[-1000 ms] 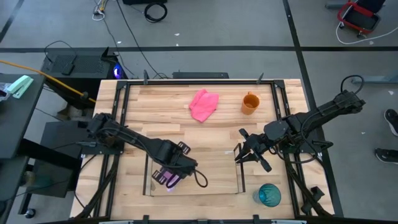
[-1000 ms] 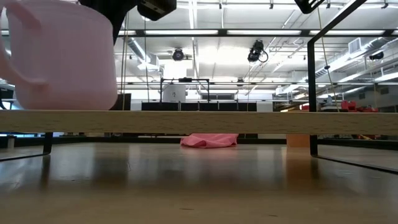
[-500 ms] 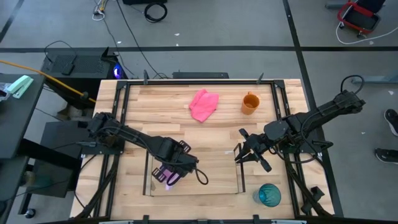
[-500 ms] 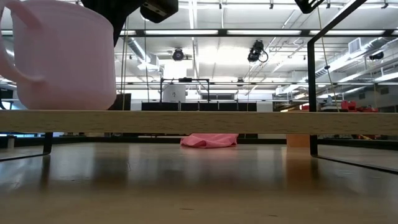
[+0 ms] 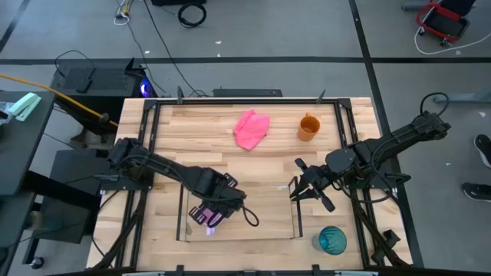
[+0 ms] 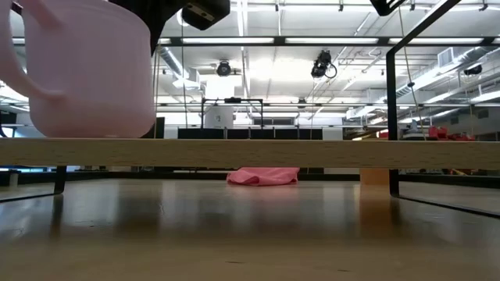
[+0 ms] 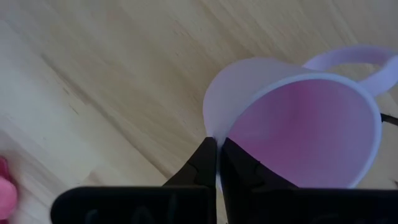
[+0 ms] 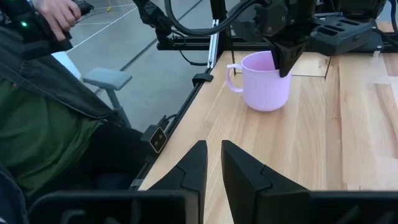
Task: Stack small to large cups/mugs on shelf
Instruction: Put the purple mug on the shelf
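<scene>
Change: over the last second the lilac mug (image 6: 82, 70) slides a little toward the shelf's middle in the low view, with no gap showing under its base.
Meaning: judged from that, the mug is being nudged, so its placing on the shelf (image 5: 253, 226) is not settled; the first cup of the row is not yet released.
Left hand: the left hand (image 7: 217, 152) is clamped on the mug's rim, one finger inside and one outside, over the shelf's left end near the bench's front edge.
Right hand: the right hand (image 5: 294, 192) waits with fingers apart just beyond the shelf's right end, holding nothing.
Other cups: the orange mug (image 5: 308, 126) stands near the bench's back right corner; the teal cup (image 5: 332, 240) stands at the front right corner, just outside the shelf.
Surface: a light wood bench (image 5: 253, 165) of planks, with a pink cloth (image 5: 251, 129) near the back edge.
Room: a grey floor with cables around the bench; a seated person (image 8: 56, 93) shows beyond its front side.
</scene>
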Available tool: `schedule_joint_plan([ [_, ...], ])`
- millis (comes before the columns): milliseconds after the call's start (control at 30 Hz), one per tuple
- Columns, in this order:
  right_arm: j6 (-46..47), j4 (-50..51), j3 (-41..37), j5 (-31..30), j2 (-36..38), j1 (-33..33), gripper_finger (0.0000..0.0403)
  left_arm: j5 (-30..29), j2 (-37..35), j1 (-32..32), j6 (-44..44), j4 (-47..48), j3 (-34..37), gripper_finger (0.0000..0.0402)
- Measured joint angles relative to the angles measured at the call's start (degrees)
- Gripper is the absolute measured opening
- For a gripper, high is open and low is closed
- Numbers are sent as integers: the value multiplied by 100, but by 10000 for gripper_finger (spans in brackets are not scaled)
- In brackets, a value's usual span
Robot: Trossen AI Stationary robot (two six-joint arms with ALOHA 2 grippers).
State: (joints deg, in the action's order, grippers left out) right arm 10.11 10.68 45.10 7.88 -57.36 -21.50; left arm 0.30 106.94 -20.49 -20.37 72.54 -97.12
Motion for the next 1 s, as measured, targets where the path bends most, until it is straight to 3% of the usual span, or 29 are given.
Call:
schedule_joint_plan([
  [700, 23, 52, 0, 2, -2, 0, 55, 157, 245, 46, 39, 159, -13, 12],
  [1000, 24, 50, 0, 0, -2, 0, 55, 122, 280, 46, 174, 89, 7, 51],
])
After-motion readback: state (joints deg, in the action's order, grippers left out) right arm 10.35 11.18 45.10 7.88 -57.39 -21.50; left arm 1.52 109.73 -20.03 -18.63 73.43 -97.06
